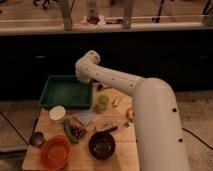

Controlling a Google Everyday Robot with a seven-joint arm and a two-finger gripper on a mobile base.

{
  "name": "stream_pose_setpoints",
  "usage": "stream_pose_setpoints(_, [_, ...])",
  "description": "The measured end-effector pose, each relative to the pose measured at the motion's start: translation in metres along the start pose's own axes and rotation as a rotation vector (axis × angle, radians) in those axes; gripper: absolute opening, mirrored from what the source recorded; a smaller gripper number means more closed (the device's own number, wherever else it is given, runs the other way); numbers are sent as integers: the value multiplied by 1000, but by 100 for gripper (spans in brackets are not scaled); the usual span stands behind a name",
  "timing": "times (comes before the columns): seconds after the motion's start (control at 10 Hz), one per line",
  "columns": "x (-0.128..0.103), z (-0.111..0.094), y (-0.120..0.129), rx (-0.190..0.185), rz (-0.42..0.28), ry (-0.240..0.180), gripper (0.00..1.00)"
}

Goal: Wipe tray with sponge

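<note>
The green tray (65,92) lies at the back left of the wooden table, with nothing in it that I can see. A small pale beige sponge (117,100) lies on the table to the right of the tray, beside a yellow-green lump (101,103). My white arm reaches from the lower right to a bend above the tray's far right corner. The gripper (84,78) hangs there at the arm's end, over the tray's right rim and well apart from the sponge.
A grey-blue folded cloth (86,117), a white cup (57,113), a green cucumber (72,131), an orange bowl (55,152), a dark bowl (101,145) and a metal cup (36,139) crowd the table's front. A dark counter wall stands behind.
</note>
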Motion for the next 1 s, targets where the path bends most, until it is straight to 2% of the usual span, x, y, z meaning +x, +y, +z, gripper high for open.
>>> stream_pose_setpoints(0.4, [-30, -10, -11, 2, -32, -116, 0])
stream_pose_setpoints(0.6, [-42, -11, -13, -8, -42, -167, 0])
stream_pose_setpoints(0.9, [-60, -8, -20, -40, -54, -241, 0])
stream_pose_setpoints(1.0, [-65, -4, -21, -64, -54, -275, 0])
